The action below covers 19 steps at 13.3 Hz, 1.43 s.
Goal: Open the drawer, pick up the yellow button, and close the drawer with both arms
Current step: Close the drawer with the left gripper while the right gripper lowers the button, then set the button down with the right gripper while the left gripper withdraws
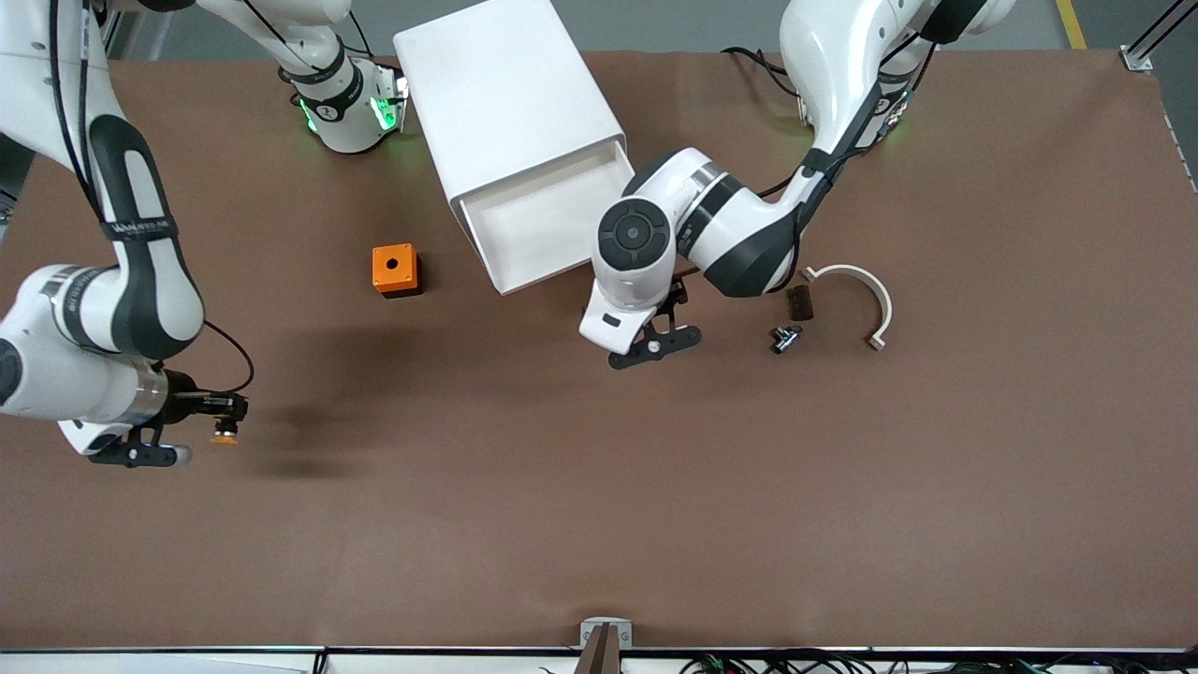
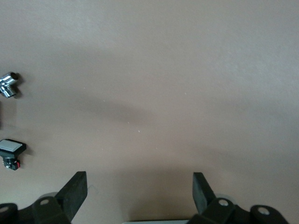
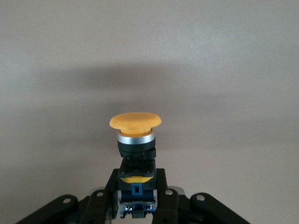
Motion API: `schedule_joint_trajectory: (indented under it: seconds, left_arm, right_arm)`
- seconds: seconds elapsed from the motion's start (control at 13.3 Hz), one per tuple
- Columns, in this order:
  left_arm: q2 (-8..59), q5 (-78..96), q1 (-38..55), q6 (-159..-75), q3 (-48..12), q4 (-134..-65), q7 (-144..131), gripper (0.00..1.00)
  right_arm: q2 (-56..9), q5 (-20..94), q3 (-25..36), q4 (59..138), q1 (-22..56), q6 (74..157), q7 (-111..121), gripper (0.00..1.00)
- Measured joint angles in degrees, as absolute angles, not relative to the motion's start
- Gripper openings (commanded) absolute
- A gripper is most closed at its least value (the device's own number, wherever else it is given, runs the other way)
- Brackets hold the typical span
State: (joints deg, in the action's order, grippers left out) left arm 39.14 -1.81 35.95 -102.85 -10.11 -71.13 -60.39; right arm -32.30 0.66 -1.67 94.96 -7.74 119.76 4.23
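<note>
the right gripper (image 1: pixel 223 418), low at the left edge of the front view, is clenched on the button (image 3: pixel 135 135) — orange-yellow cap pointing away from the wrist, black body pinched between the fingers, held up over bare table (image 1: pixel 599 524). the left gripper (image 1: pixel 655 329), just below centre, hangs released with fingers (image 2: pixel 74 191) spread, over the table just in front of the drawer (image 1: pixel 552 225), which stands pulled out of the cabinet (image 1: pixel 505 103) and looks empty. the orange cube (image 1: pixel 396 270) sits beside the cabinet. risks from here: a skewed push could slide the light cabinet rather than shut the drawer — and the narrow pinch could let the button slip.
</note>
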Motion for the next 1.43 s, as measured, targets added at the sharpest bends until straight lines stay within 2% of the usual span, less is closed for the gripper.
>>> schedule_joint_trajectory:
  seconds: [0.15, 0.23, 0.3, 0.6, 0.68, 0.75, 1.05, 1.43]
  left_arm:
    - [39.1, -1.7, 37.4, -102.8, -10.2, -71.1, -60.6, 0.99]
    - [39.0, -0.9, 38.0, -102.6, -10.4, -71.1, -61.0, 0.99]
    - [39.0, 0.5, 38.4, -102.1, -10.9, -71.1, -61.7, 0.99]
    - [39.0, 3.7, 39.3, -101.6, -13.7, -71.1, -64.7, 0.99]
    - [39.0, 4.9, 39.3, -101.4, -14.4, -71.2, -65.6, 0.99]
    - [39.0, 6.3, 39.4, -100.8, -14.7, -71.3, -65.9, 0.99]
    - [39.0, 10.7, 40.4, -99.4, -15.2, -72.2, -66.2, 0.99]
    - [39.1, 12.7, 43.1, -98.9, -15.4, -73.4, -67.7, 0.99]
  right_arm:
    - [-34.9, 0.0, -1.8, 95.5, -7.6, 122.8, 4.2, 0.02]
    - [-36.2, -0.1, -1.8, 95.8, -7.5, 124.1, 4.3, 0.06]
    - [-37.4, -0.2, -1.9, 95.9, -7.5, 125.2, 4.4, 0.15]
    - [-39.8, -0.2, -1.9, 95.9, -7.5, 126.0, 4.5, 0.75]
    - [-39.8, -0.2, -1.9, 95.9, -7.5, 126.0, 4.5, 0.84]
    - [-39.8, -0.2, -1.9, 95.8, -7.5, 126.0, 4.5, 1.00]
    - [-38.5, -0.2, -2.0, 94.7, -7.5, 125.7, 4.6, 1.00]
    - [-29.2, -0.2, -2.6, 93.4, -6.4, 117.8, 4.6, 1.00]
